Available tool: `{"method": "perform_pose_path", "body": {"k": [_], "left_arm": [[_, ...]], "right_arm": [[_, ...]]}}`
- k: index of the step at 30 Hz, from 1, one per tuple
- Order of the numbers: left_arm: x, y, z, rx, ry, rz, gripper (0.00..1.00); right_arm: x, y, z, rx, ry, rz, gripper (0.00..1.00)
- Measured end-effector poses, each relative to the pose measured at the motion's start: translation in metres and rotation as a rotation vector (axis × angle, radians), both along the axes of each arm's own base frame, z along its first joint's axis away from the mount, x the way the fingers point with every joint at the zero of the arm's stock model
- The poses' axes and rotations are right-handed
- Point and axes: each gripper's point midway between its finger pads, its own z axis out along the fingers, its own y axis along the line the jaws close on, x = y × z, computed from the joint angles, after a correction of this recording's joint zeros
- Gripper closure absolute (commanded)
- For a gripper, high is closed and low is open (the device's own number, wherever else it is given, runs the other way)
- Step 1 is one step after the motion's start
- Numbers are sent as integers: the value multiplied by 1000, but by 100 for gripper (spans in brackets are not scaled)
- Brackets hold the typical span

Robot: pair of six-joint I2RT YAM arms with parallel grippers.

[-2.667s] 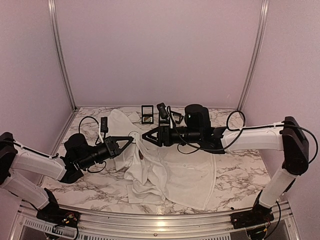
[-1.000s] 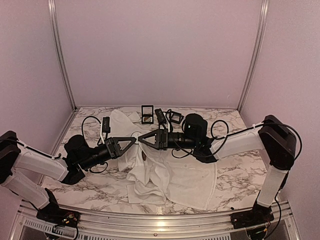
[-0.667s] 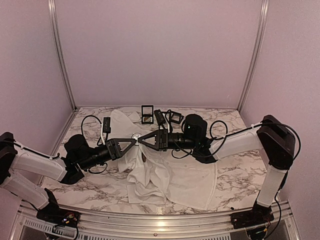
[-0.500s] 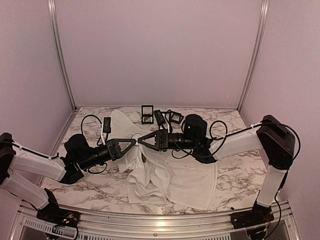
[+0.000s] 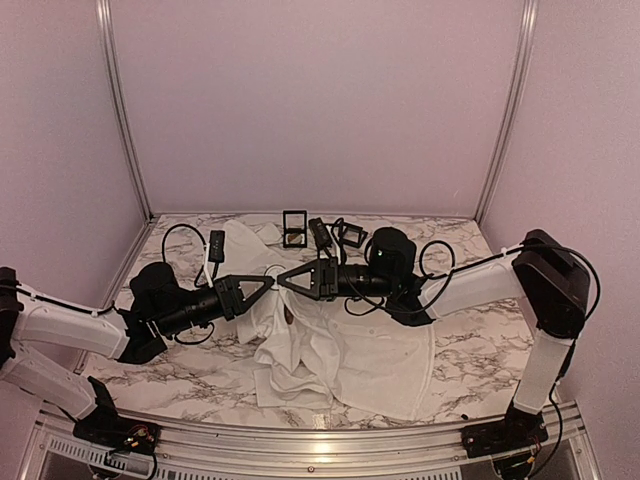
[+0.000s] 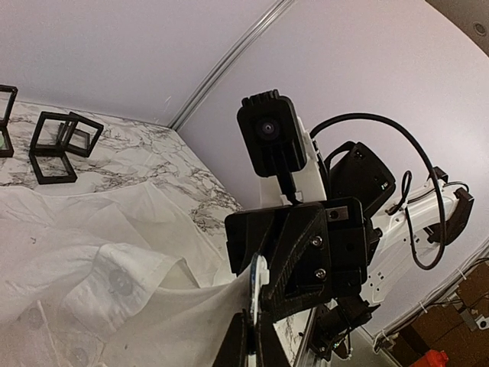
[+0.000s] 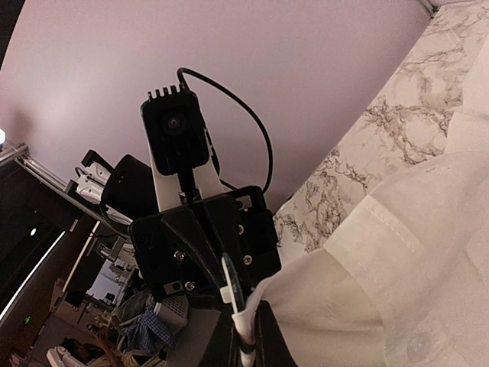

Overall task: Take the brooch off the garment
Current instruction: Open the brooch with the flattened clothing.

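Brooch (image 6: pixel 258 284): a thin pale disc seen edge-on, lifted clear of the bench (image 5: pixel 470 345) on a raised peak of the garment (image 5: pixel 350 350), between the two gripper tips just left of the bench's middle.

Left: your left gripper (image 5: pixel 265 284) stays pressed together on a fold of the cloth just beside the disc, as it has been through the last seconds. It holds the peak up and taut, while the rest of the garment lies crumpled on the marble below.

Centre: the brooch stands upright in the narrow space where the two tips meet. It is still on the cloth.

Right: your right gripper (image 5: pixel 283 279) is what has changed. It has come in from the right until its tip nearly touches the left one. Within the last second its fingers have drawn together from partly spread to pressed tight. In the right wrist view they appear to pinch the lower edge of the disc where the cloth runs into it. Whether some cloth is caught with it, you cannot tell from these views.

Meaning for the task: the approach and grasp look done, with the cloth anchored on one side and the brooch taken on the other. What remains, by this reading, is to draw the two apart. Expect the thin cloth to stretch and follow before the fastening lets go, and watch that the left hold does not slip.
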Motion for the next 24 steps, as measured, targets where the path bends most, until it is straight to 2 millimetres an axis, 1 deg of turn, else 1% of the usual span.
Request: {"method": "perform_pose_path", "body": {"k": [8, 17, 24], "left_arm": [[-1, -1, 1, 40, -27, -2, 100], [-1, -3, 1, 89, -48, -4, 100], [-1, -4, -8, 144, -45, -7, 100]], "right_arm": [[-1, 0, 1, 5, -7, 10, 100], [-2, -2, 1, 5, -24, 21, 100], [-2, -2, -8, -30, -40, 22, 100]]}}
